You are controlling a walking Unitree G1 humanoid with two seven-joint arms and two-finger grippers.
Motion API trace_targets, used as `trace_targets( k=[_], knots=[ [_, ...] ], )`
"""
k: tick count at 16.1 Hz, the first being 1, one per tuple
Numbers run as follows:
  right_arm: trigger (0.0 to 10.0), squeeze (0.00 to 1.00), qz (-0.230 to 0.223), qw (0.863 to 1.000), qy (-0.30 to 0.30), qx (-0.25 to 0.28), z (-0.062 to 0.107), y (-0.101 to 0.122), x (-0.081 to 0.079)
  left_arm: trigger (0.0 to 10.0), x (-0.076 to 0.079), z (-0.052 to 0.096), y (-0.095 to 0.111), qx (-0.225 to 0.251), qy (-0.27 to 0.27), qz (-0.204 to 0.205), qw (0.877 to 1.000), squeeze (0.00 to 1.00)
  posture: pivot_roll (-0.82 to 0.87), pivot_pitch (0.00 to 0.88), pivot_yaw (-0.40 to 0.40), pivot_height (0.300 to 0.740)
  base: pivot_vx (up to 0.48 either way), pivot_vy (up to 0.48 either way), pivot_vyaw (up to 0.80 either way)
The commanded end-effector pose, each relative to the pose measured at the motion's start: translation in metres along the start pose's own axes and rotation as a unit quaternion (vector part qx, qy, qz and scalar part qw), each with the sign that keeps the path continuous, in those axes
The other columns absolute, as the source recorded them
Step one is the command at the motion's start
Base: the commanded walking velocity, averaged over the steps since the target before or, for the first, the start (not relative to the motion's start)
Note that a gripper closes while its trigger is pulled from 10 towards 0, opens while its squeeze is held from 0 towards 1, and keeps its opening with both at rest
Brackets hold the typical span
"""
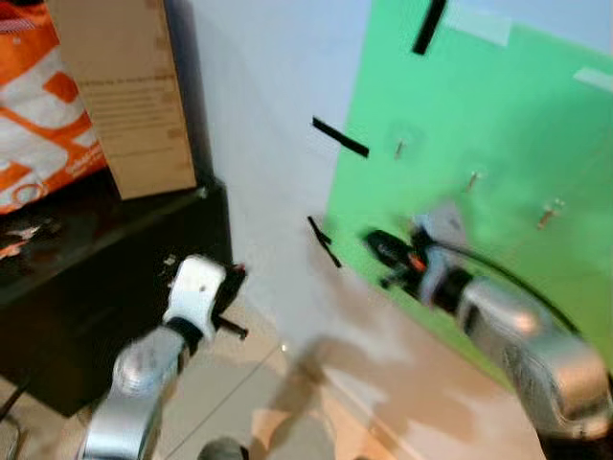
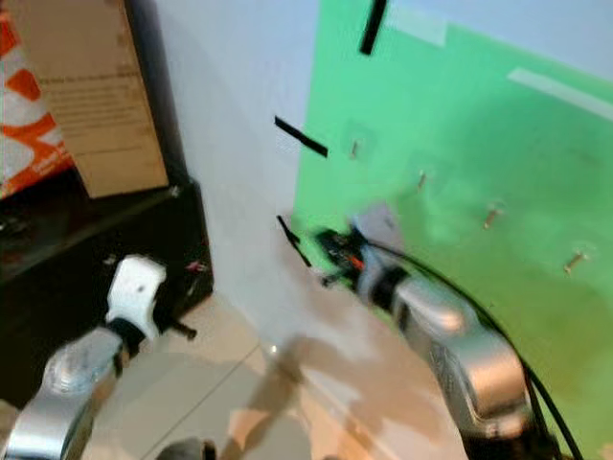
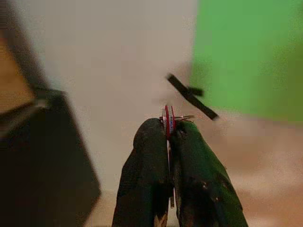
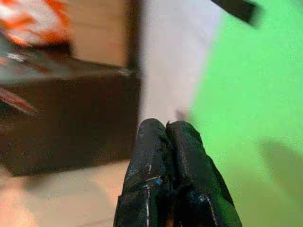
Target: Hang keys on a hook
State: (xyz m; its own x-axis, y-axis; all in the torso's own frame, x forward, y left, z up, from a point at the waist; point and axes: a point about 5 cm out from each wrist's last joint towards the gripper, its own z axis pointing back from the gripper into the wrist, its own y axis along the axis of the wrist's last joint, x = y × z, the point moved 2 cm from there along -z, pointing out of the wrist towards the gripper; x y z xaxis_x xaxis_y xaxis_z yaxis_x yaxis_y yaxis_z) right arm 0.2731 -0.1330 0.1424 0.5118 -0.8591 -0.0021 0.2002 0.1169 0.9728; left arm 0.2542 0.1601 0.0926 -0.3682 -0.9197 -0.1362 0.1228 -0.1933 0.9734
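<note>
Closest to my head camera, both silver forearms reach out in front of me, and I'm keeping them low while I face the wall. My left gripper is pinched tight on the keys, fingers pressed together with just a thin red tag and a sliver of metal poking out past the tips; that firm, edge-on hold is what I'd want so nothing swings while I line up. From the head view, the left gripper sits down by the black cabinet, well apart from the green board, so the keys are not yet at any hook. My right gripper is up near the board's lower corner, fingers closed together on nothing that I can see, probably just out of the way. Small hooks stick out of the board in a row; the picture is blurred, so their shape is hard to tell.
</note>
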Motion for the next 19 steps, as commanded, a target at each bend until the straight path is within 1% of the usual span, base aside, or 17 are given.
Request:
trace_targets(
  k=[1, 2, 3, 4, 5, 6, 8, 10, 11, 12, 15, 19],
  knots=[
    [10.0, 0.0, 0.009, 0.999, -0.045, 0.024, 0.007, -0.002, 0.013, 5.8, -0.001, 0.002, 0.012, 0.013, 0.021, -0.004, 1.0, 0.0, 0.03, 0.0, -0.076, 0.74, 0.0, 0.0, 0.0],
    [10.0, 0.0, -0.013, 0.995, -0.096, 0.0, 0.011, -0.018, 0.021, 10.0, 0.001, 0.002, 0.012, 0.009, 0.05, -0.015, 0.999, 0.0, 0.03, 0.0, -0.078, 0.74, 0.0, 0.0, 0.0],
    [10.0, 0.0, -0.027, 0.994, -0.102, -0.007, 0.012, -0.023, 0.022, 10.0, 0.002, 0.002, 0.013, 0.015, 0.052, -0.018, 0.998, 0.0, 0.03, 0.0, -0.078, 0.74, 0.0, 0.0, 0.0],
    [10.0, 0.0, -0.085, 0.992, -0.095, -0.013, 0.012, -0.033, 0.02, 10.0, 0.002, 0.001, 0.012, 0.016, 0.07, -0.028, 0.997, 0.0, 0.02, 0.0, -0.074, 0.74, 0.0, 0.0, 0.0],
    [10.0, 0.0, -0.099, 0.991, -0.092, -0.015, 0.012, -0.035, 0.018, 10.0, 0.001, 0.002, 0.011, 0.008, 0.079, -0.025, 0.997, 0.0, 0.02, 0.0, -0.072, 0.74, 0.0, 0.0, 0.0],
    [10.0, 0.0, -0.081, 0.993, -0.085, -0.012, 0.01, -0.034, 0.016, 10.0, 0.002, 0.003, 0.009, 0.004, 0.078, -0.024, 0.997, 0.0, 0.02, 0.0, -0.067, 0.74, 0.0, 0.0, 0.0],
    [10.0, 0.0, -0.068, 0.995, -0.066, -0.01, 0.007, -0.036, 0.011, 10.0, 0.002, 0.003, 0.009, -0.004, 0.085, -0.024, 0.996, 0.0, 0.02, 0.0, -0.063, 0.74, 0.129, 0.0, 0.64],
    [10.0, 0.0, -0.073, 0.997, -0.035, -0.013, 0.004, -0.037, 0.006, 10.0, -0.001, 0.004, 0.01, -0.009, 0.093, -0.031, 0.995, 0.0, 0.03, 0.0, -0.059, 0.74, 0.343, 0.0, 0.8],
    [10.0, 0.0, -0.064, 0.998, -0.012, -0.018, 0.003, -0.037, 0.002, 10.0, -0.001, 0.004, 0.01, -0.012, 0.093, -0.033, 0.995, 0.0, 0.03, 0.0, -0.058, 0.74, 0.356, 0.0, 0.8],
    [10.0, 0.0, -0.059, 0.998, -0.003, -0.021, 0.003, -0.038, 0.0, 10.0, -0.001, 0.005, 0.01, -0.015, 0.094, -0.035, 0.995, 0.0, 0.04, 0.0, -0.059, 0.74, 0.36, 0.0, 0.0],
    [10.0, 0.0, -0.06, 0.998, 0.002, -0.013, 0.0, -0.035, 0.0, 10.0, -0.005, 0.008, 0.012, -0.015, 0.102, -0.044, 0.994, 0.0, 0.04, 0.0, -0.064, 0.74, 0.373, 0.0, 0.0],
    [10.0, 0.0, -0.052, 0.999, -0.002, -0.013, 0.003, -0.04, 0.0, 10.0, -0.007, 0.008, 0.016, -0.011, 0.107, -0.051, 0.993, 0.0, 0.04, 0.0, -0.064, 0.74, 0.389, 0.0, 0.0]
  ],
)
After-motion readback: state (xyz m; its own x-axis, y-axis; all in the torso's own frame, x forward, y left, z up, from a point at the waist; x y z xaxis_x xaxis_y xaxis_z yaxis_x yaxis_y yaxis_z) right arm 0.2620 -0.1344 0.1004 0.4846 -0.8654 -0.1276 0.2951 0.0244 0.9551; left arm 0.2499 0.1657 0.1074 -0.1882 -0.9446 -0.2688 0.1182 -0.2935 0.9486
